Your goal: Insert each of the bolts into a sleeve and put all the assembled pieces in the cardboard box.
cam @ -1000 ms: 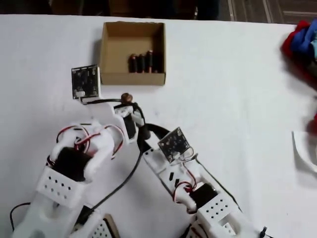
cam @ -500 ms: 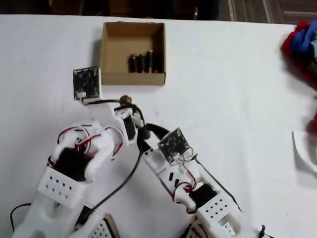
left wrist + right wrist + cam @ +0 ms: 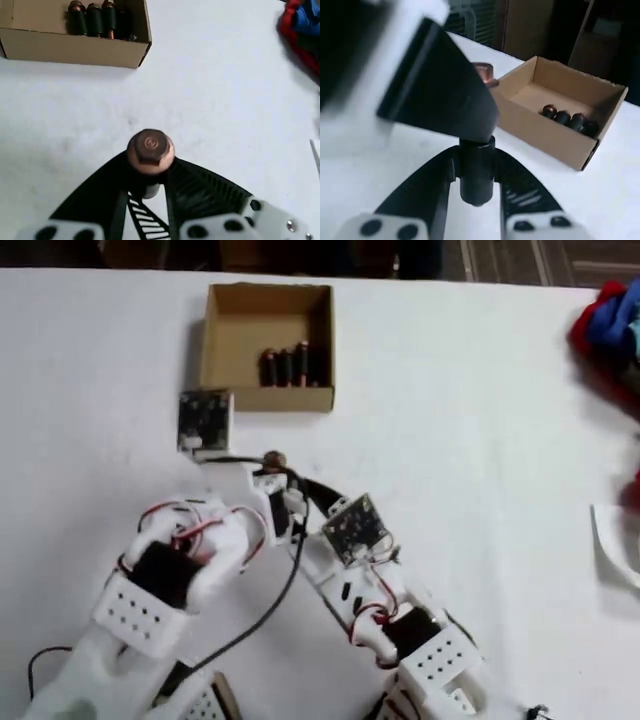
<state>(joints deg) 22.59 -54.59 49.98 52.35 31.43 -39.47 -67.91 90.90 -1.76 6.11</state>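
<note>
- Since a second ago, the left arm has swung toward 3 o'clock and slightly toward 6 in the high view, bringing its bolt nearer the right arm's sleeve.
- Left gripper (image 3: 150, 169) is closed firmly around the shank of a copper-coloured hex-head metal bolt (image 3: 150, 148), held above the white table (image 3: 480, 440).
- Right gripper (image 3: 476, 156) is clamped on a short black cylindrical sleeve (image 3: 476, 177), just at 5 o'clock of the bolt.
- To insert well, I judge the shank must line up with the sleeve's bore and go in straight while the sleeve stays steady; a tilt could jam it.
- Open brown cardboard box (image 3: 265, 398) lies at 12 o'clock of both grippers, with a row of dark assembled pieces (image 3: 288, 367) toward its 4 o'clock corner.
</note>
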